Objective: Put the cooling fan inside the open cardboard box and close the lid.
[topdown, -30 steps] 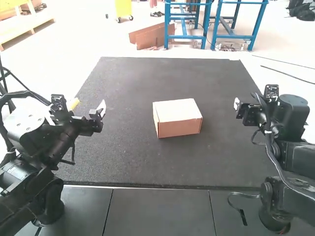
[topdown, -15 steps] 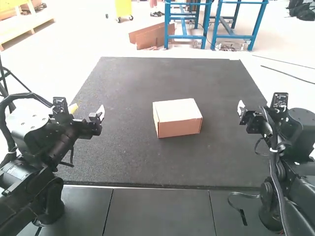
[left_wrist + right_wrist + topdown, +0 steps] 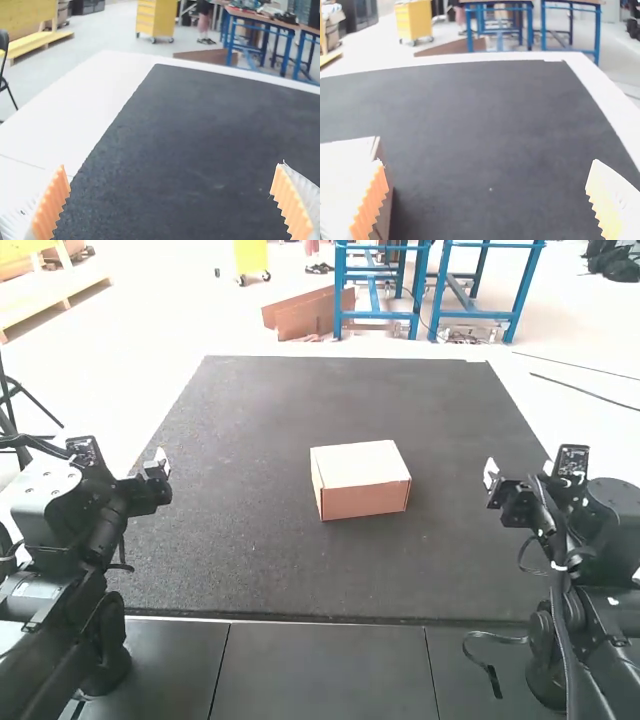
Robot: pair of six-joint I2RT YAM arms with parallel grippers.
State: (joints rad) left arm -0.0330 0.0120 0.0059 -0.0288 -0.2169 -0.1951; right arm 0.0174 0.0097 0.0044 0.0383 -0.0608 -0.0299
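The cardboard box [image 3: 360,478] rests in the middle of the black mat [image 3: 300,400] with its lid flaps shut flat. My left gripper [image 3: 150,475] hovers at the mat's left edge, well left of the box, open and empty. Its orange-padded fingers [image 3: 50,205] stand wide apart over bare mat [image 3: 200,150]. My right gripper [image 3: 515,485] hangs near the mat's right edge, to the right of the box, open and empty as well. In the right wrist view the box's pale top [image 3: 342,157] lies just behind one ribbed finger [image 3: 367,207].
White tabletop [image 3: 150,370] borders the mat on the left and far side. A dark panel [image 3: 320,670] runs along the near edge between the two arm bases. Broad free mat lies all around the box.
The left arm has pulled back to the left, away from the box, its gripper now at the mat's edge. The right arm has drawn back slightly toward its base. The box has not moved.
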